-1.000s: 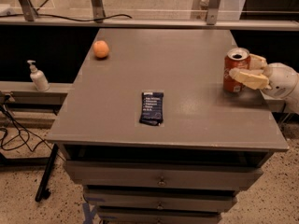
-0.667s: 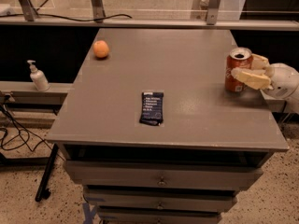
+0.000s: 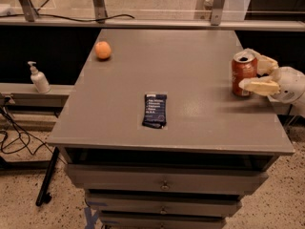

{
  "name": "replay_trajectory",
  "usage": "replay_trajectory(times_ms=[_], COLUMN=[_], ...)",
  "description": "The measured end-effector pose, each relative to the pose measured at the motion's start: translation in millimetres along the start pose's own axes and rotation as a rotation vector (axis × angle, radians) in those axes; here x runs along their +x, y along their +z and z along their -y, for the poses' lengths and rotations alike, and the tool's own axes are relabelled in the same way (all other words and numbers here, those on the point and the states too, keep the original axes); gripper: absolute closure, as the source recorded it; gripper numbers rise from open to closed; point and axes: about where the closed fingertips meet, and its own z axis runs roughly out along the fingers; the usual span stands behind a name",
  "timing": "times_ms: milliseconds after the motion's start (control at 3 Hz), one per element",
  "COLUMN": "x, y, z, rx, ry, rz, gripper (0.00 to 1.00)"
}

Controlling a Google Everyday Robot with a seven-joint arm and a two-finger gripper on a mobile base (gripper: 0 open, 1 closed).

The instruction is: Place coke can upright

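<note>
- The grey table fills the middle of the view, with a stack of drawers under its top. The gripper reaches in over its right edge.
- The gripper is pale cream and white, low over the table top and right up against the coke can. It is open and only flanks the can, not clamped on it.
- The coke can sits directly at the gripper's tip, on the table near its right edge.
  - It is a red cylinder with a silver top rim. The lid, with a dark opening, faces up.
  - It stands upright on its base, long axis vertical, with no clear lean.
  - There is faint pale marking on the red side, but no word can be read.
- A white pump bottle stands upright on a lower ledge beyond the table's left edge. It is the thing farthest from the gripper.
- A dark blue snack-bar wrapper lies flat, well apart from the gripper, midway across the view and nearer the table's front edge. It has pale lines of print, too small to read.
- A round orange fruit rests far from the gripper, across the table near its back left corner.
</note>
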Motion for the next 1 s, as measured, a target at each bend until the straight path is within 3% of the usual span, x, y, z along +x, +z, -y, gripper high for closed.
replay_trajectory(times_ms=[667, 1000], x=[-7, -40], y=[-9, -13], z=[4, 14], rx=[0.02, 0.028], ry=[-0.029, -0.121], rz=[-0.008, -0.072], gripper=[0.0, 0.0])
